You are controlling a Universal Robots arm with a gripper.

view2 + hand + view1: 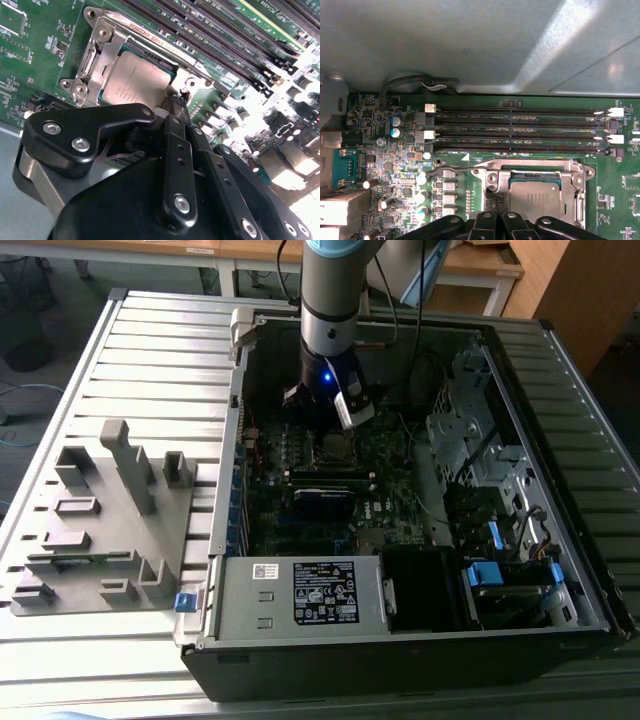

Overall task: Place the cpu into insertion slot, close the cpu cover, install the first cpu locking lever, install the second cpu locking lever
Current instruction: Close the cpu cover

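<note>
The cpu (132, 80) (535, 200) lies flat in the insertion slot (586, 173) (70, 86) on the green motherboard. The silvery cpu cover (579, 200) (107, 47) is down over the chip's edges, and the metal face shows through its cut-out. A thin locking lever (451, 170) runs along the socket side nearest the memory slots, its hooked end sticking out past the corner. My gripper (493, 206) (176, 99) is shut with nothing held, its tips at the socket's edge. In the exterior view the gripper (325, 432) reaches down inside the computer case just above the socket (337, 447).
Long black memory slots (520, 132) run beside the socket. Capacitors (395, 127) and small parts crowd the board near it. The case wall (240, 410), drive cages (470, 440) and the power supply (300, 590) enclose the board. A grey fixture (100, 520) stands outside, towards the exterior view's left.
</note>
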